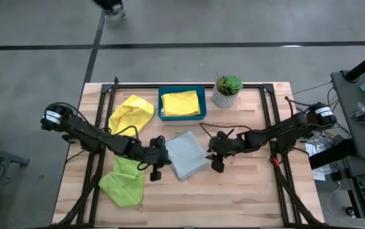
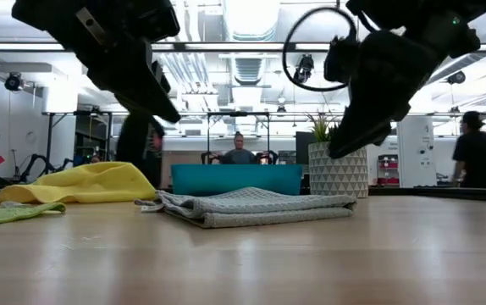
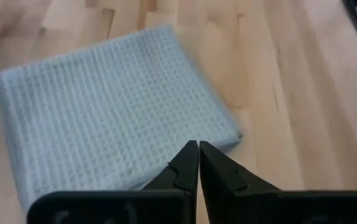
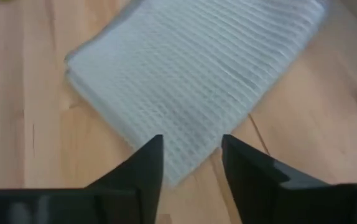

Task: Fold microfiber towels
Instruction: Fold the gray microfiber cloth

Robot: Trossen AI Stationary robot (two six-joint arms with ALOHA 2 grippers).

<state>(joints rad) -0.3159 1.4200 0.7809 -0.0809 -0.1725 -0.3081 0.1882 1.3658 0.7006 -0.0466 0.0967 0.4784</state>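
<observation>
Teal tray (image 1: pixel 160 104) holds 1 folded yellow towel (image 1: pixel 181 102).

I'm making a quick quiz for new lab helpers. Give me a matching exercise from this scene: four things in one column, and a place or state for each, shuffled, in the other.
Things:
1. grey towel
2. lime green towel
3. left gripper
4. right gripper

Places or states:
A. fingers apart, above a towel edge
B. folded flat at the table's middle, between the two grippers
C. fingers pressed together, holding nothing
D. loose on the table, near the left arm

Pairs: 1-B, 2-D, 3-C, 4-A
</observation>
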